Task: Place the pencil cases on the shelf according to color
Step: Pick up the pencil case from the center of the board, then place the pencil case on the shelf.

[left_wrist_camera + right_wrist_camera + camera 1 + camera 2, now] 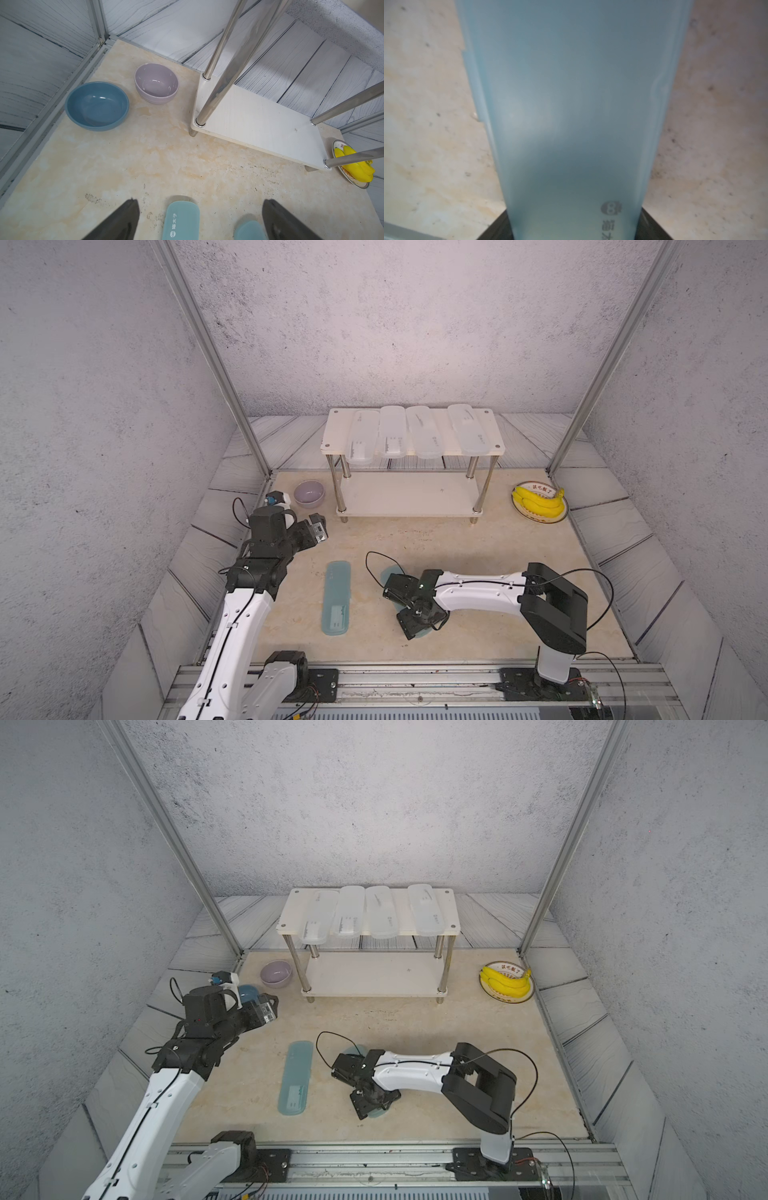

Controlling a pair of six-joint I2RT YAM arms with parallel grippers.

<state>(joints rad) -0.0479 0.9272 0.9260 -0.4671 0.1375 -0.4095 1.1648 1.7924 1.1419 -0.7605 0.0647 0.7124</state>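
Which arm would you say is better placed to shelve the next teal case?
Right: the right claw straddles a teal case; the left claw hangs open, holding nothing.

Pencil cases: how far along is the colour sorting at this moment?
Done: four frosted clear-white plastic pencil cases lie on the white two-tier shelf's top board. In hand: the right hand is down over one translucent teal pencil case, fingers flanking it; grip unconfirmed. To do: shelve both teal cases; the other teal case lies untouched; the lower board is bare.
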